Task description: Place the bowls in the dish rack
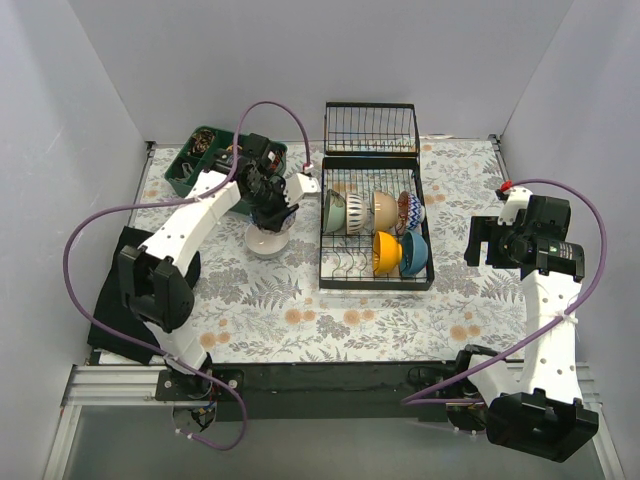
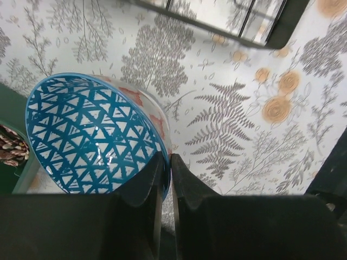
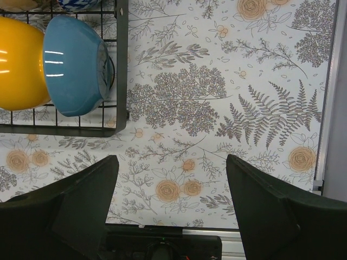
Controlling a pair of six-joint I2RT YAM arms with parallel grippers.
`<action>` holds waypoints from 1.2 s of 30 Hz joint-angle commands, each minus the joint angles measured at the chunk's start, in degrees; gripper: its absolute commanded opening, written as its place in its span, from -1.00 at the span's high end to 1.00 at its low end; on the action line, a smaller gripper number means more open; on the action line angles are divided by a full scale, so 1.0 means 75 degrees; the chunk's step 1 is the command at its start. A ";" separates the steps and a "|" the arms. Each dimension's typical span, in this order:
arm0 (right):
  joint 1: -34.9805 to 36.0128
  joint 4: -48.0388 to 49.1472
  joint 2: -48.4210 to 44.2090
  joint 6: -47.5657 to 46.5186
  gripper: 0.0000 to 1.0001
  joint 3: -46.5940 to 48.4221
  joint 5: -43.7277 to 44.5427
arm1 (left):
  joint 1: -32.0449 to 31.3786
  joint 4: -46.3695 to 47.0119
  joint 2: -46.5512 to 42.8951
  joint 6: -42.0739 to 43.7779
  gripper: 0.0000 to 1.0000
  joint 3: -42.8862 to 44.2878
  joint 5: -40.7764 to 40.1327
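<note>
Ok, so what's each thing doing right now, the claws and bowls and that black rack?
Black wire dish rack: holds bowls on edge.
Orange-yellow ceramic bowl: racked on edge.
Solid blue ceramic bowl: racked beside it.
Blue triangle-patterned ceramic bowl: outside the rack, rim pinched.
Left gripper: shut on that bowl.
Right gripper: open, empty.

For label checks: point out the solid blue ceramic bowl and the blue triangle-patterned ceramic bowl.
solid blue ceramic bowl [image 3: 76, 67]: right wrist view, outer wall.
blue triangle-patterned ceramic bowl [image 2: 87, 135]: left wrist view, inner wall.
</note>
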 commanded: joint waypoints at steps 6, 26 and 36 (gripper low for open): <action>-0.0066 0.0248 -0.0223 0.0051 -0.77 0.0006 0.0100 | -0.0285 0.1947 -0.1632 -0.3225 1.00 0.0150 0.3508; -0.0148 0.0002 -0.0165 -0.0172 -0.77 0.0229 0.0639 | -0.0684 1.4018 -0.2736 -1.2499 1.00 -0.5944 0.5319; -0.0160 0.0037 -0.0001 -0.0207 -0.77 0.0194 0.0651 | -0.0989 1.4056 -0.1892 -1.3695 1.00 -0.5933 0.3457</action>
